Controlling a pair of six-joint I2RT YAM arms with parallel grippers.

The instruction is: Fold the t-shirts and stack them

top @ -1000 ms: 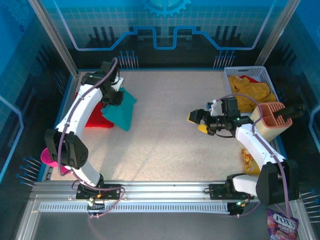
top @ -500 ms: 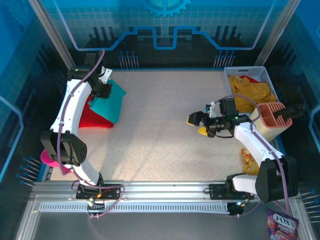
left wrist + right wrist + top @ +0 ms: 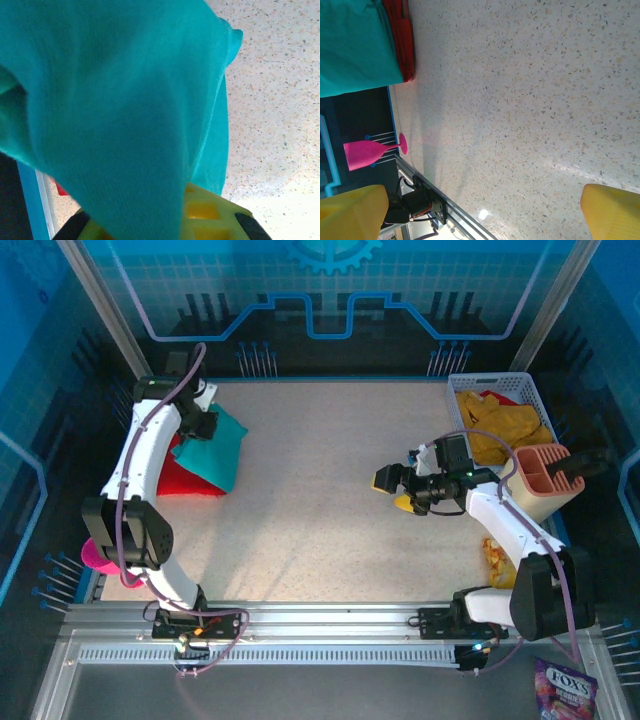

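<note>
Left gripper (image 3: 205, 426), upper left of the top view, is clamping tight on the teal t-shirt (image 3: 215, 452). The cloth is hanging bunched from the jaws above the red t-shirt (image 3: 178, 480), which is lying flat at the left edge of the table (image 3: 320, 510). In the left wrist view, teal cloth is covering most of the frame, with a yellow finger (image 3: 200, 215) peeking out at the bottom. Right gripper (image 3: 394, 490), right of centre, is hovering over bare tabletop with jaws spread wide, gripping nothing. Mustard-yellow t-shirts (image 3: 500, 430) are sitting piled in the white basket (image 3: 488, 379), upper right.
</note>
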